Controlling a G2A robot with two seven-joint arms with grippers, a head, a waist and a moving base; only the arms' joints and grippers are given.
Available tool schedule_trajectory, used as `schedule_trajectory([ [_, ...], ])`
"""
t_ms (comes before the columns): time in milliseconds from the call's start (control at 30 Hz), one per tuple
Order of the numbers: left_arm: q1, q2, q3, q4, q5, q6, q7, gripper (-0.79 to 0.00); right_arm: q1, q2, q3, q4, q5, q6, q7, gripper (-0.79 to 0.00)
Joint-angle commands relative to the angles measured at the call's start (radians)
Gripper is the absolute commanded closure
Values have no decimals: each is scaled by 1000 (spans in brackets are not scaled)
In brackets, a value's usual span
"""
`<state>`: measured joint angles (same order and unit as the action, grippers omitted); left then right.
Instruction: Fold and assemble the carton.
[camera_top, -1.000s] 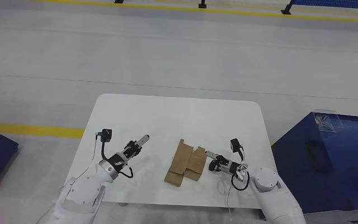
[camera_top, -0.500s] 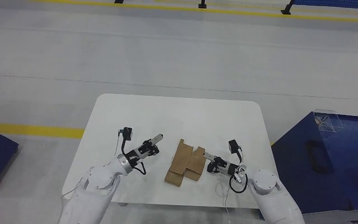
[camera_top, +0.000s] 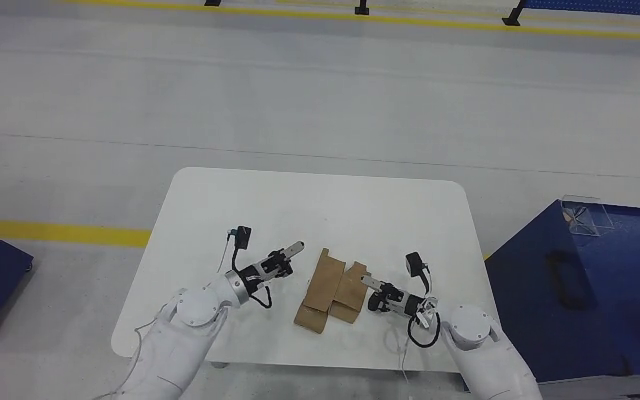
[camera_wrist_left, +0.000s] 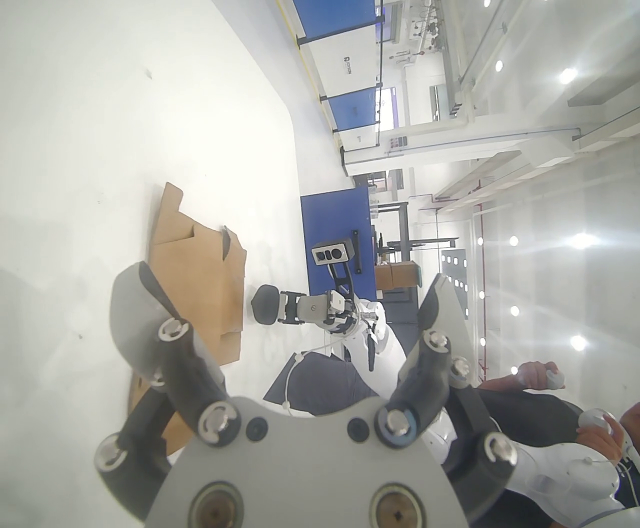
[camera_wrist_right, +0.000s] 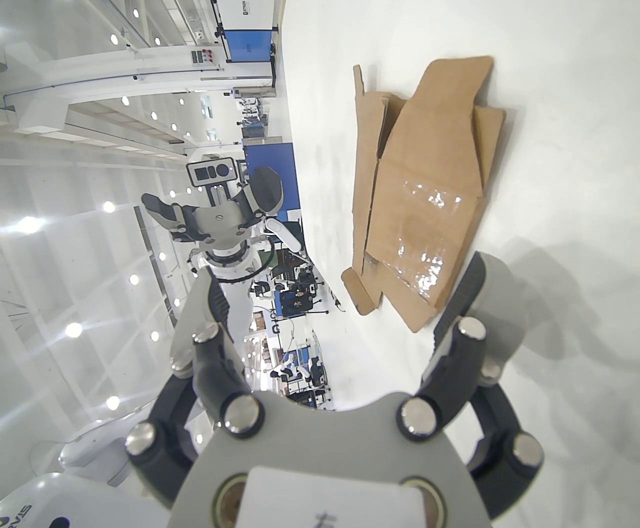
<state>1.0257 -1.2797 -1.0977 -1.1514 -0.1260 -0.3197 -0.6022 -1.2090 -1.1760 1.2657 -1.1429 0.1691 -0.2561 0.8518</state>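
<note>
Carton (camera_top: 333, 291) plain brown cardboard, glossy clear tape patch (camera_wrist_right: 425, 260) on one panel. Table (camera_top: 300, 200) white. Left gripper (camera_top: 292, 247) and right gripper (camera_top: 360, 279): pale grey and black, silver screws. Floor (camera_top: 300, 90) light grey with yellow stripe (camera_top: 70, 234). Partition (camera_top: 560, 290) beside table deep blue.

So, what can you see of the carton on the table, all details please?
The carton is brown cardboard, not yet assembled: it lies folded flat on the white table. Flaps with slits stick out at both ends, and shiny clear tape covers part of one panel. The open left gripper is apart from it; the open right gripper is close at its edge, contact unclear.
</note>
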Motion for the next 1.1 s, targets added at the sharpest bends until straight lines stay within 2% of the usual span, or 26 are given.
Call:
schedule_trajectory([
  [0,0,0,0,0,0,0,-1,-785,-1,0,0,0,2,3,-3,-785],
  [33,0,0,0,0,0,0,-1,-785,-4,-1,-1,-4,5,9,-10,-785],
  [100,9,-2,-6,-8,-58,56,-13,-785,-7,0,-1,-11,7,26,-20,-785],
  [333,13,4,1,-30,81,108,50,-785,5,-1,-11,-8,12,100,-29,-785],
  [567,-3,-4,26,-9,108,152,66,-785,52,-7,-29,55,51,131,6,-785],
  [867,-64,-30,84,93,75,165,49,-785,98,-21,-79,138,-9,25,-77,-785],
  [1067,-103,-52,126,163,57,159,41,-785,113,-28,-111,161,-49,-59,-83,-785],
])
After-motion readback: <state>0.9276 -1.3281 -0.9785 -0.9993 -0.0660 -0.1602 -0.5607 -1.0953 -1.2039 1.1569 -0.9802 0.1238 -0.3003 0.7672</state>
